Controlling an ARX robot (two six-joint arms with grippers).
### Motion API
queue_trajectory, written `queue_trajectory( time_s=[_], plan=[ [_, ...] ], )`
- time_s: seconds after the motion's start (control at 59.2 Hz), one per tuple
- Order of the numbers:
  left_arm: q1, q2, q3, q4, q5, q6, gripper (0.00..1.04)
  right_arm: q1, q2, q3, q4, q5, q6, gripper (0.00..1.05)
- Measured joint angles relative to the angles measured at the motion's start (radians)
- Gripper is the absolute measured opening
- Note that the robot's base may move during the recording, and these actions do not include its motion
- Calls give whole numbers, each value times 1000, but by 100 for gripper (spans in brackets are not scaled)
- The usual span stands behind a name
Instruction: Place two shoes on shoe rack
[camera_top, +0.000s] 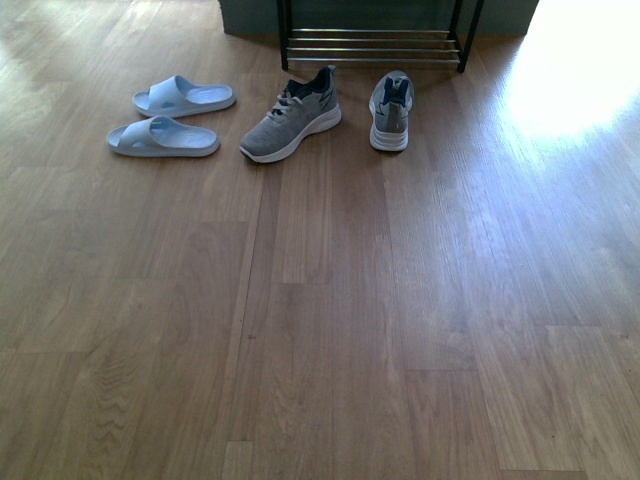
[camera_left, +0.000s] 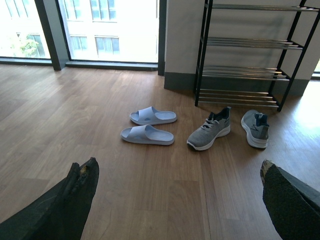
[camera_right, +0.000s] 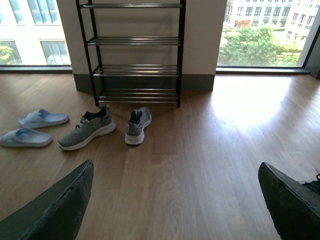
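Wooden plank floor (camera_top: 330, 330), sunlit patch at far right. Tall black metal shoe rack with thin silver rod tiers (camera_top: 372, 47) stands at the far side against a pale wall; only its lowest tier shows in the front view, while the wrist views show four tiers, all bare. Both shoes sit on the floor just in front of the rack, upright on their soles, apart from each other. Left grey knit lace-up sneaker with white sole and navy collar (camera_top: 291, 118) is angled, toe pointing near-left and heel toward the rack. Right grey knit sneaker of the same make (camera_top: 391, 110) lies roughly in line with the rack's right part; I cannot tell which end faces it. Two pale blue foam slides (camera_top: 184, 97) lie side by side, left of the sneakers. Left claw (camera_left: 177, 169): dark fingers (camera_left: 75, 200) spread wide apart, holding nothing. Right claw (camera_right: 176, 171): likewise wide apart, holding nothing. Both sneakers lie well ahead of the claws, far side, with bare floor between.
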Motion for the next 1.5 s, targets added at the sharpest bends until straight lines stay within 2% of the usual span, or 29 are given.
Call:
queue_trajectory(
  time_s=[1.504],
  plan=[
    [0,0,0,0,0,0,95,0,0,0,0,0,0,96]
  ],
)
